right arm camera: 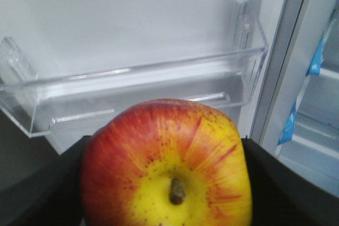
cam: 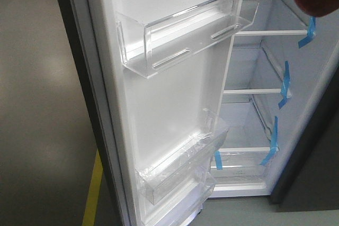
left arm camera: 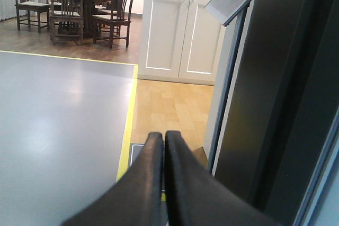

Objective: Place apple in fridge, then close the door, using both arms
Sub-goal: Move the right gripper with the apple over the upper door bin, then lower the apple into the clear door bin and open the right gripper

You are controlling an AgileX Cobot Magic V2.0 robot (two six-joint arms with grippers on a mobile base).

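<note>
apple (right arm camera: 167,168): red-yellow, stem visible, held | door (cam: 175,99): open | fridge (cam: 249,125): white inside

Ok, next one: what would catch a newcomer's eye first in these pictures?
The red and yellow apple fills the right wrist view, stem toward the camera, held in the right gripper before a clear door bin. In the front view the fridge door stands open, with blue tape strips on the shelves inside. The left gripper is shut and empty above the floor.
</note>
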